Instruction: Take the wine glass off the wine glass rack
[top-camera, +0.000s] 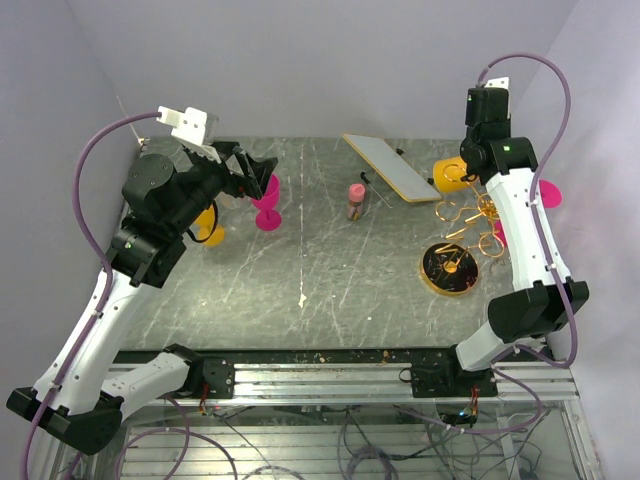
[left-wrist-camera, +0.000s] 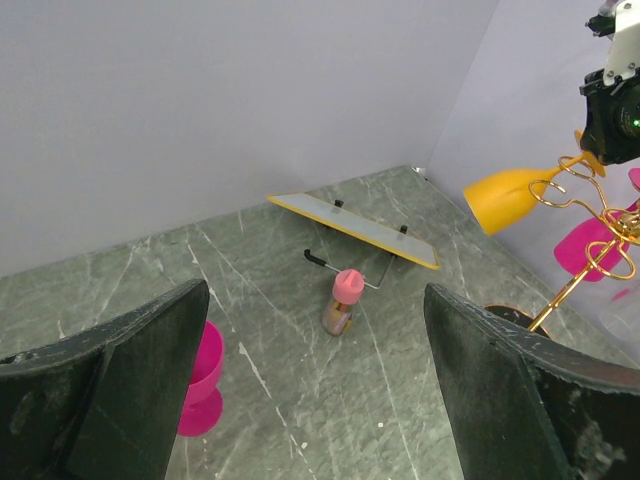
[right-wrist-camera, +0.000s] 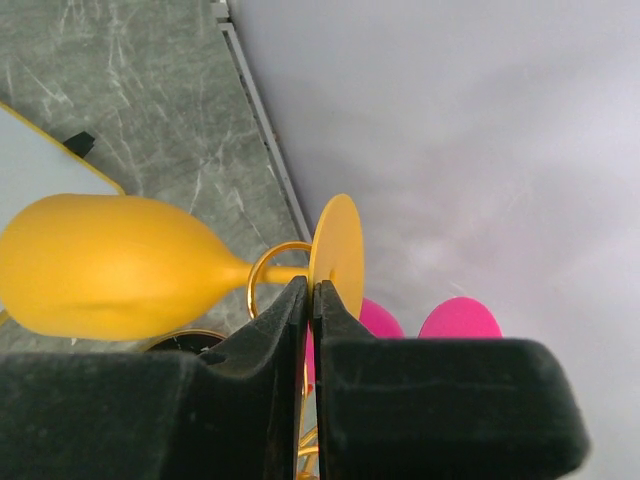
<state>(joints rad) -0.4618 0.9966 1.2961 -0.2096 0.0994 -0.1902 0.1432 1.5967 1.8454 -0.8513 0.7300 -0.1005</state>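
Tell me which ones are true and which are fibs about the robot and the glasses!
1. The right gripper pinches the foot of the yellow glass. True.
2. The left gripper is shut. False: it is wide open and holds nothing.
3. The yellow glass lies sideways on the rack. True.
4. The bottle has a blue cap. False: its cap is pink.
5. A pink glass stands on the table. True.
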